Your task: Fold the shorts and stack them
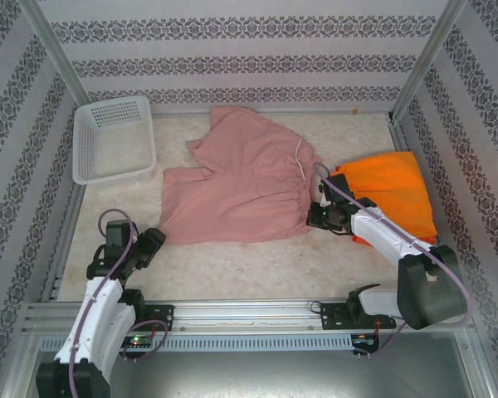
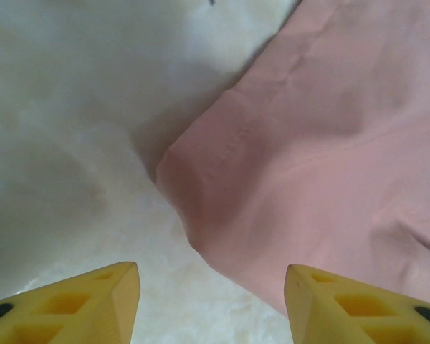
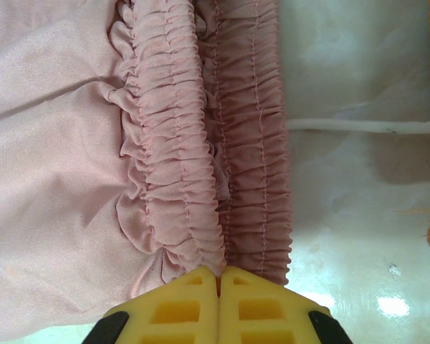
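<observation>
Right gripper (image 3: pixel 220 278) clamped shut on the near end of the gathered waistband (image 3: pixel 236 143) of the pink shorts (image 1: pixel 241 186), lying long axis left–right mid-tabletop (image 1: pixel 257 265); left gripper (image 2: pixel 211 287), jaws apart, empty, faces their near-left leg hem corner (image 2: pixel 165 165) just ahead.

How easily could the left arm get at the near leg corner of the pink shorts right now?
Probably easily. The left gripper hangs open just short of the leg corner of the pink shorts, with only bare table between them and nothing lying in the way.
</observation>
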